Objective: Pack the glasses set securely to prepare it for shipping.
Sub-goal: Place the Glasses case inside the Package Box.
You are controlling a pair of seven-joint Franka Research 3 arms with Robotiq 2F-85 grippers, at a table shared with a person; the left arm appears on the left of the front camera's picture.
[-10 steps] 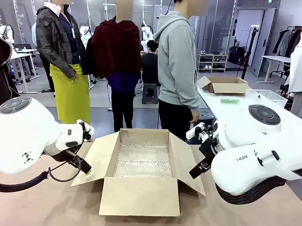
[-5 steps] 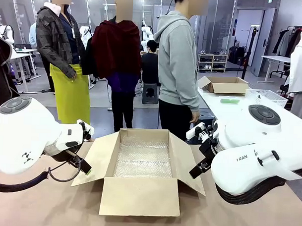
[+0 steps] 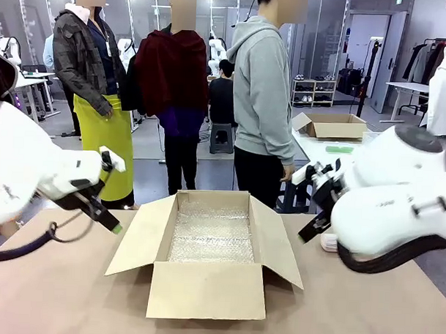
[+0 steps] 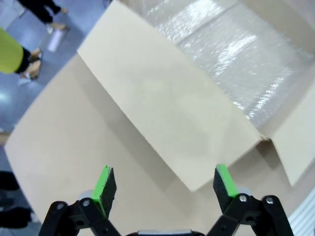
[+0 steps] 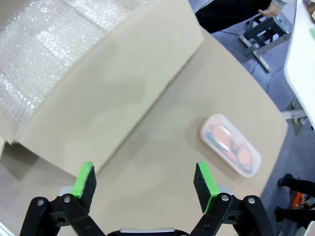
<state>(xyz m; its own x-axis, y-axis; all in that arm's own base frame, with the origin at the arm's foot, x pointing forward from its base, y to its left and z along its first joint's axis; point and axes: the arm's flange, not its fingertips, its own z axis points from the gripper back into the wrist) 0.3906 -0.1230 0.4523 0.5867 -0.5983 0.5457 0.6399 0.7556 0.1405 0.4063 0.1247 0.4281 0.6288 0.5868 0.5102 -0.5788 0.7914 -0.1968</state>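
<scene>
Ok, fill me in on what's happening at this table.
An open cardboard box lined with bubble wrap sits mid-table. The left fingers and right fingers hover open and empty on either side of it. A pink glasses case lies on the table right of the box, not yet packed. A person stands at the far side.
</scene>
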